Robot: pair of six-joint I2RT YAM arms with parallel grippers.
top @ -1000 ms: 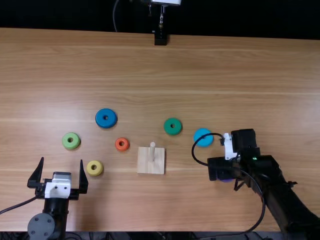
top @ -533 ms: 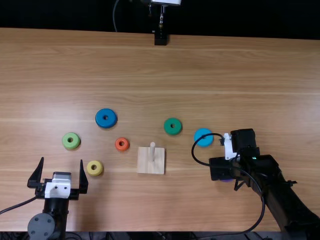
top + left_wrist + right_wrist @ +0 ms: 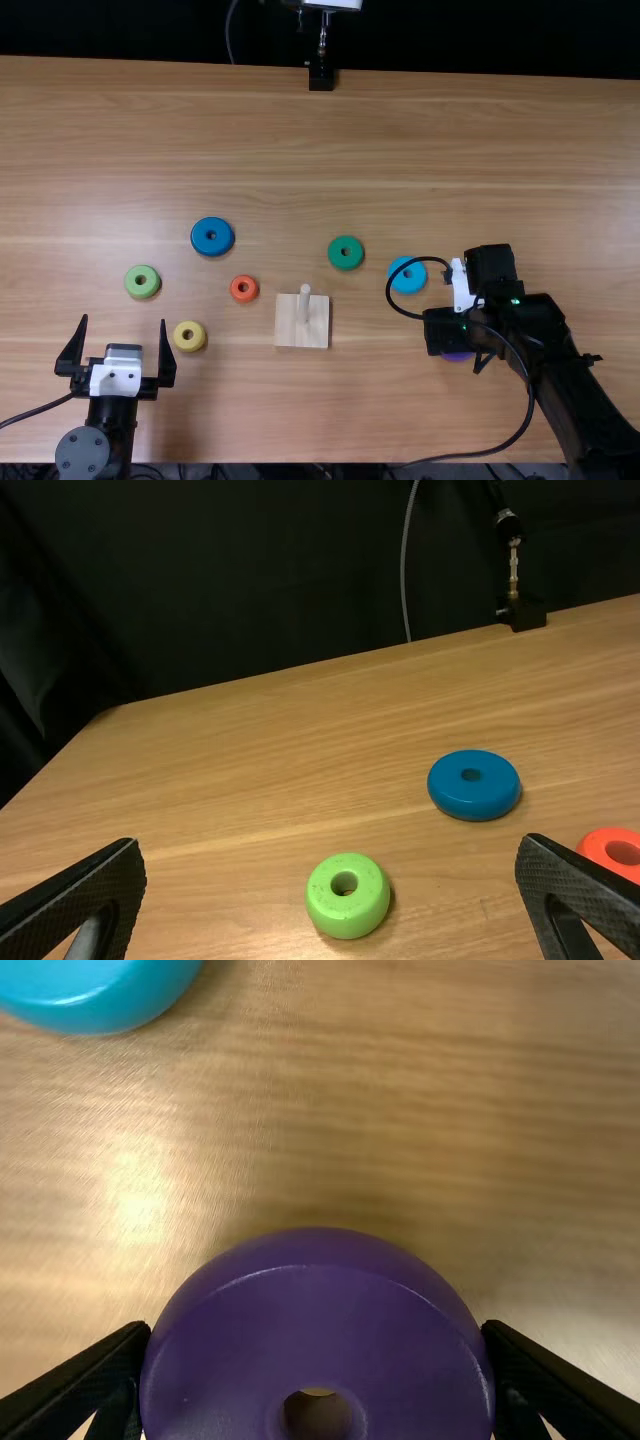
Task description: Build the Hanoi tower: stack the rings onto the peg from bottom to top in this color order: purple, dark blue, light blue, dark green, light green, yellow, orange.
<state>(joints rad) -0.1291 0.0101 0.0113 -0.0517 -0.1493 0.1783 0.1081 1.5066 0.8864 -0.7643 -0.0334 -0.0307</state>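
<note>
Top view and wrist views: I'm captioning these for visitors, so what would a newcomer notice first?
Probably the purple ring, looming large in the right wrist view between the right gripper's fingers. In the top view, the bare peg stands upright just below the middle, and the bright orange ring catches the eye to its left.

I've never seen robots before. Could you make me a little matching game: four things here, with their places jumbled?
1. Purple ring
2. Yellow ring
3. Peg
4. Dark blue ring

A. Upright on a wooden base
B. Ring farthest from the table's near edge
C. Between the fingers of the right end effector
D. Ring nearest the left end effector

Pairs: 1-C, 2-D, 3-A, 4-B
</note>
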